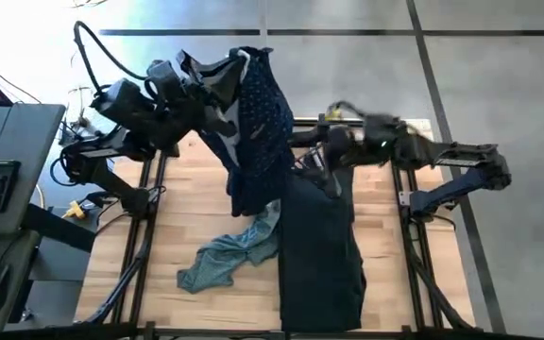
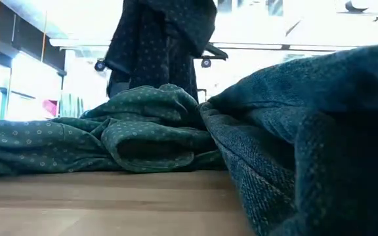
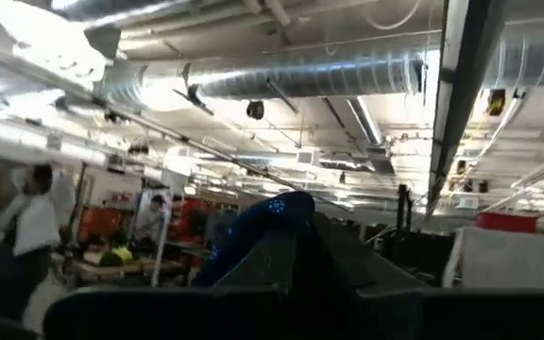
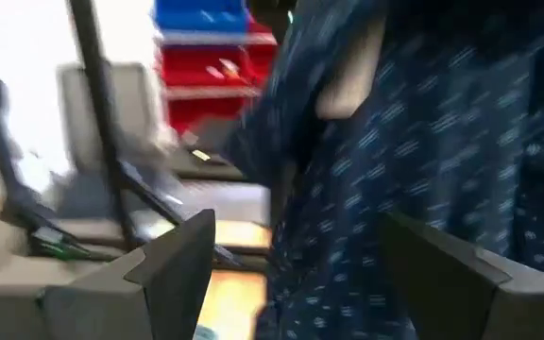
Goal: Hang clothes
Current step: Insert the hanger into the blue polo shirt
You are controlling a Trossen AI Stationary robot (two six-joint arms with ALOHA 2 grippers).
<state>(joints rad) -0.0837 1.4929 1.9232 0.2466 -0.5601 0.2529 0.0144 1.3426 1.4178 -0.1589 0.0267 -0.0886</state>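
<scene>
Left pincer (image 1: 182,76) is holding the navy shirt (image 1: 258,132) aloft at 11 o'clock of the counter (image 1: 201,212); I'm judging a clamp on its top, fingers hidden. Right pincer (image 4: 296,274) is gaping wide just beside the hanging cloth. Teal shirt (image 1: 229,255) is lying crumpled at 7 o'clock, black trousers (image 1: 319,246) sprawling toward 5. All three look limp and light; I'd be taking collars or waistbands. I'm reading no labels.
</scene>
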